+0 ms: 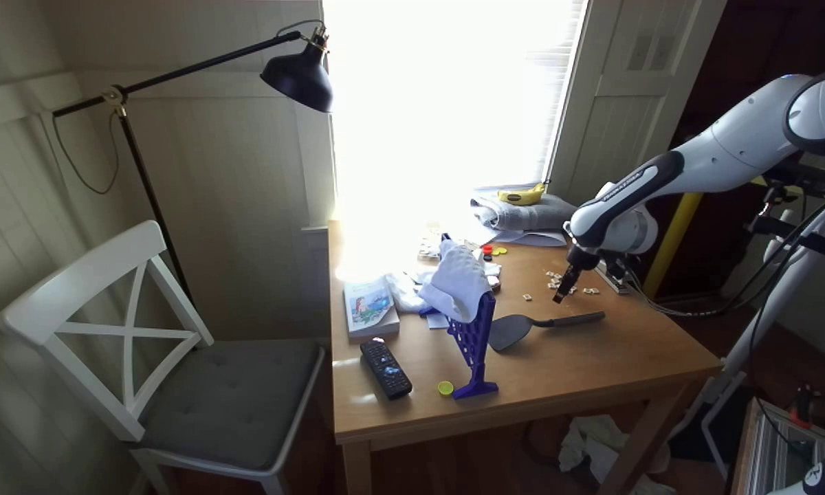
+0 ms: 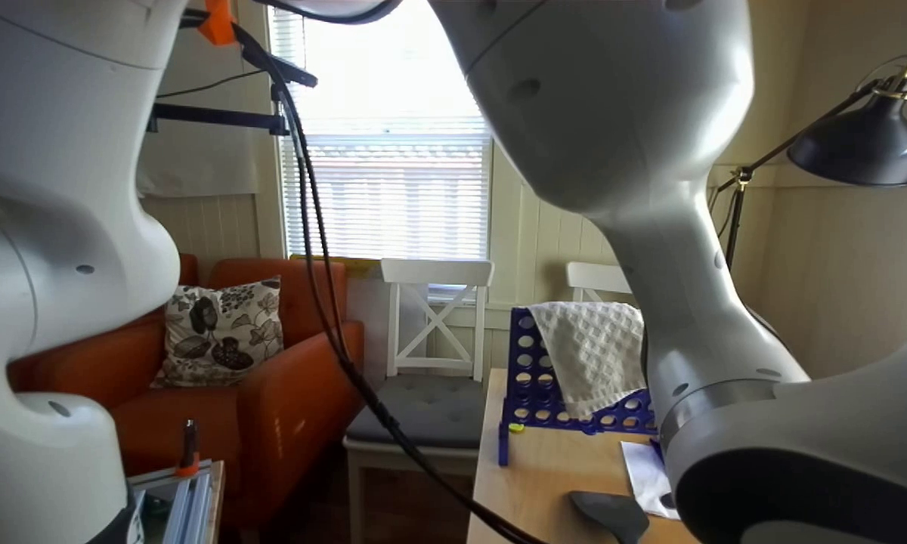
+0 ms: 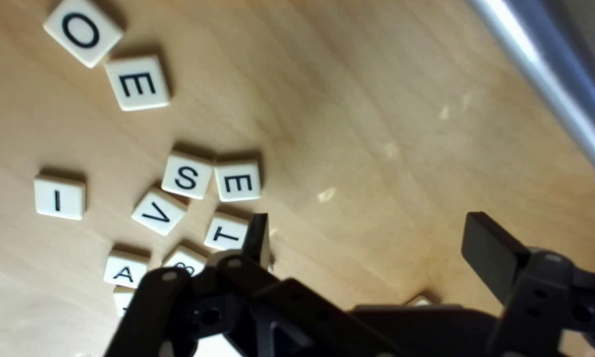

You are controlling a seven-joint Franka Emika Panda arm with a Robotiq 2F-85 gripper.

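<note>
Gripper: spread wide, with the wooden table showing between the fingers; hanging above the table near the letter tiles; angled downward in an exterior view;
Letter tiles: scattered on the table, mostly to one side of the gripper; O, I, S, V, A and two of E readable in the wrist view; some touching or almost touching one another;
T tile: at the cluster's edge, partly hidden behind the nearest finger; cannot tell whether touching it;
Pale tile: low in the wrist view, mostly covered by the gripper body; face too hidden to read;
Metal edge: silvery, slanting across the upper right corner of the wrist view; well apart from the tiles;
Spatula: dark, lying flat on the table; handle near the gripper, blade toward the blue rack;
Blue rack: upright, pierced with round holes, in both exterior views; white cloth draped over the top;
Yellow disc: beside the rack's foot;
Remote: black, buttons up, near the table's edge; book just beyond, illustrated cover up;
Banana: on a folded grey towel near the window;
Lamp: black, on a long jointed arm, behind a white chair;
Armchair: orange, with a patterned pillow, in an exterior view.
</note>
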